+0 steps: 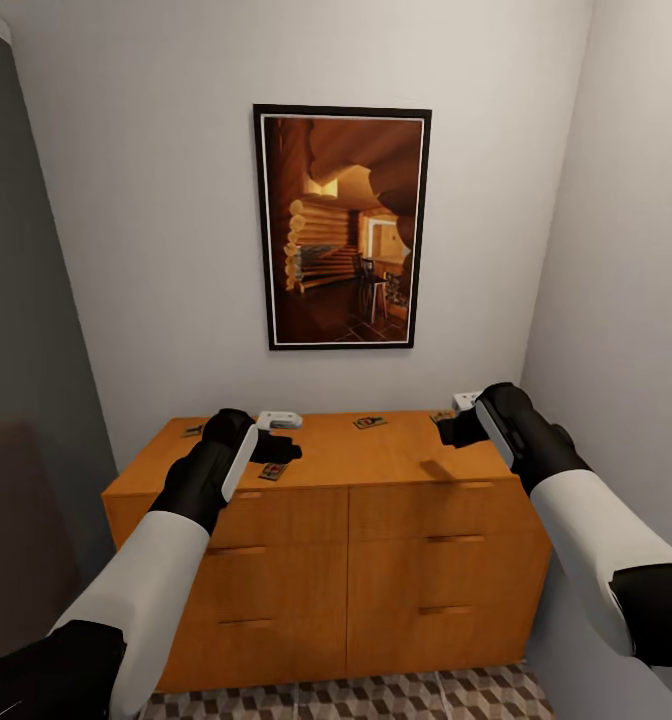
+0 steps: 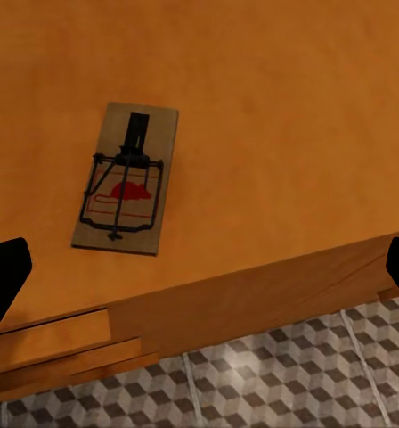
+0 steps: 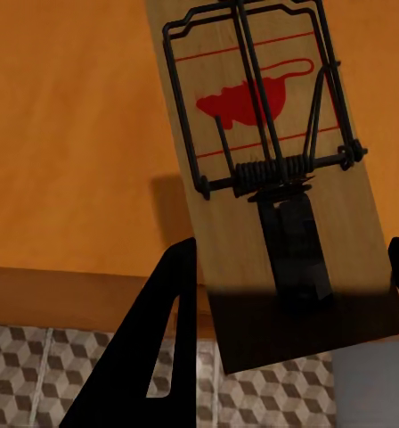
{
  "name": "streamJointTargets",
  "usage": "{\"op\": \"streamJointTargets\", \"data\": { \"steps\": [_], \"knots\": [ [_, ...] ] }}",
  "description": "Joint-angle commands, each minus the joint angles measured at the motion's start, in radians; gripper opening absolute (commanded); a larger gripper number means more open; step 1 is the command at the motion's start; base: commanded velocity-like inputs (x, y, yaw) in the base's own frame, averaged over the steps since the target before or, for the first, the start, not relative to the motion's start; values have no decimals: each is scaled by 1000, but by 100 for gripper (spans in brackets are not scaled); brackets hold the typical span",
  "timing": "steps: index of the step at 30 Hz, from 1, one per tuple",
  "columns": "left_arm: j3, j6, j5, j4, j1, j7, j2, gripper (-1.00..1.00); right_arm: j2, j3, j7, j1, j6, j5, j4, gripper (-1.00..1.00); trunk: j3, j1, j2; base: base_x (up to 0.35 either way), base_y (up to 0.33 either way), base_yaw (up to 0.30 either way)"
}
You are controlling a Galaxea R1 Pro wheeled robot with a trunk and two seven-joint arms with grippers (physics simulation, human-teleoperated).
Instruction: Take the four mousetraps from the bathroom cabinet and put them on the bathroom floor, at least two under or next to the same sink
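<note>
White walls and a framed cabin picture are backing the orange-brown cabinet as the robot is reaching both arms over its flat top, where the mousetraps are lying. The left gripper is hovering with its fingers spread wide above one mousetrap that is resting flat near the front edge, the patterned bathroom floor showing below. The right gripper is working at the far right of the top, its fingers standing either side of a second mousetrap, whose end is hiding part of the cabinet's front edge from the wrist camera; whether they are already pinching it cannot be told. Two more traps are waiting farther back. A clean pick probably means centring the fingers across the trap's narrow wooden base, clear of the wire spring, and closing fully before lifting straight up, since so thin a slab could easily slide or tip.
</note>
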Motion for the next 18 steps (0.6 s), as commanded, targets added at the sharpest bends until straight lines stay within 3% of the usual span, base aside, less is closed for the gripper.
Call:
{"op": "streamJointTargets", "data": {
  "steps": [1, 12, 18],
  "knots": [
    [0, 4, 3, -1, -1, 1, 0, 100, -1, 5, -4, -1, 4, -9, 3, -100, -1, 0, -1, 0, 2, 0],
    [-1, 3, -1, -4, -1, 6, 0, 100, -1, 4, -4, -1, 4, -7, 34, -100, -1, 0, -1, 6, 0, 0],
    [0, 3, 1, -3, -1, 3, 0, 100, -1, 4, -4, -1, 4, -7, 35, -100, -1, 0, -1, 166, 0, 0]
  ]
}}
